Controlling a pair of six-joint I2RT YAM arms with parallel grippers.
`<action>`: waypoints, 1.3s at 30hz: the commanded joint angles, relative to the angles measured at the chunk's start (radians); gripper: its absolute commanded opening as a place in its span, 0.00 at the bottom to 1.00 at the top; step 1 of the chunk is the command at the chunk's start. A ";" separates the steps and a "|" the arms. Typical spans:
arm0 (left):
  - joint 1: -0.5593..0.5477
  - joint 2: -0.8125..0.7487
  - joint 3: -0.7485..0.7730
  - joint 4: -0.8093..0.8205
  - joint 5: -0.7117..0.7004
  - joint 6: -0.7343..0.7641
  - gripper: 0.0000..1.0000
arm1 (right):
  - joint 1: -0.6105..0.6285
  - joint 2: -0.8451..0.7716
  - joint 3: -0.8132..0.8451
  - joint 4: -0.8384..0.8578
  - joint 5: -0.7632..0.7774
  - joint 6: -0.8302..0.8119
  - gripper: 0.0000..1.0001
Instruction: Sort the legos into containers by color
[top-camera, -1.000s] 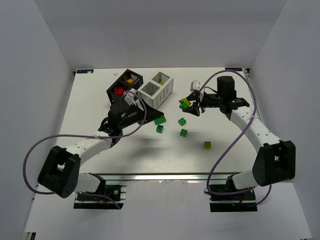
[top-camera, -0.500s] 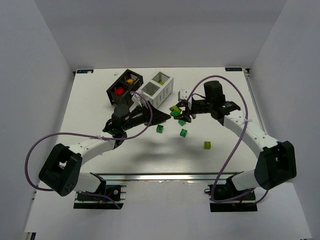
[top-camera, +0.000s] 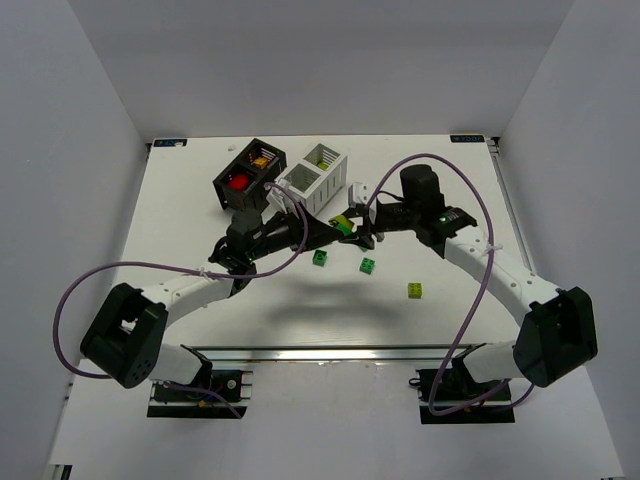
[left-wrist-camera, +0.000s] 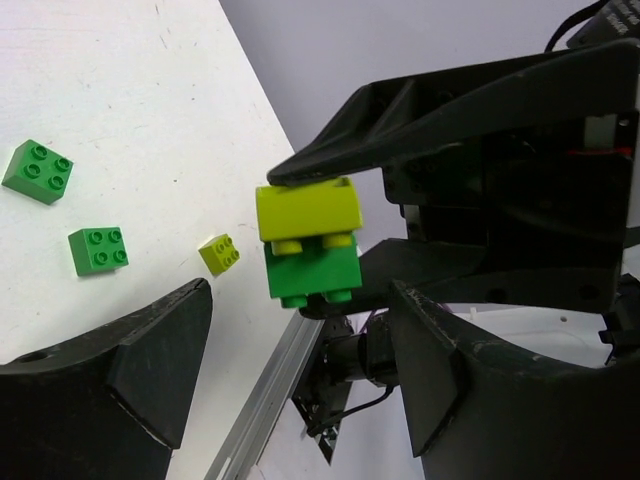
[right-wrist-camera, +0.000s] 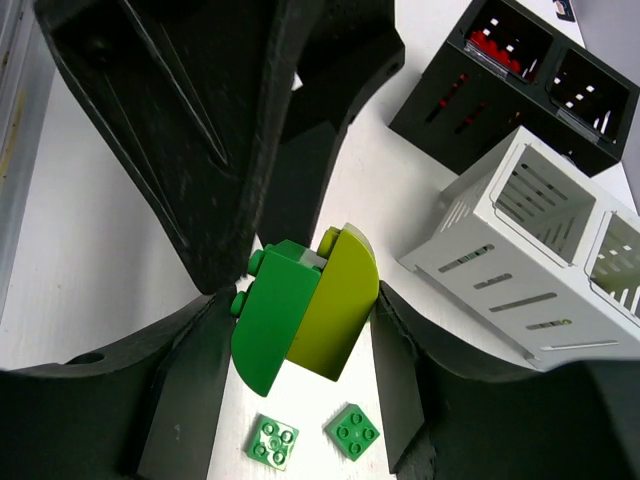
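My right gripper (right-wrist-camera: 300, 335) is shut on two legos stuck together, a green brick (right-wrist-camera: 268, 322) and a yellow-green brick (right-wrist-camera: 338, 305), held above the table. The same pair (left-wrist-camera: 308, 240) hangs just beyond my left gripper (left-wrist-camera: 300, 370), which is open and holds nothing. In the top view both grippers meet in front of the white container (top-camera: 315, 175), left gripper (top-camera: 322, 232) facing right gripper (top-camera: 350, 226). Loose legos lie on the table: several green (top-camera: 320, 258) (top-camera: 368, 265) and one yellow-green (top-camera: 414, 290). The black container (top-camera: 250, 172) holds red and orange-yellow bricks.
The white container (right-wrist-camera: 540, 220) stands close beside the right gripper, the black container (right-wrist-camera: 520, 70) behind it. Purple cables loop over both arms. White walls enclose the table on three sides.
The right gripper has carried the stacked pair leftward. The left gripper has shifted slightly right to meet it, and its jaws stay open.
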 joint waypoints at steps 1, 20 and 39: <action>-0.006 0.003 0.038 0.020 0.011 0.010 0.80 | 0.020 -0.031 -0.007 0.045 0.001 0.021 0.00; -0.006 0.021 0.047 0.020 0.031 0.013 0.20 | 0.055 -0.036 -0.025 0.047 0.021 0.019 0.00; -0.007 -0.201 -0.016 -0.376 -0.089 0.496 0.01 | 0.034 -0.023 0.041 -0.246 -0.059 -0.137 0.89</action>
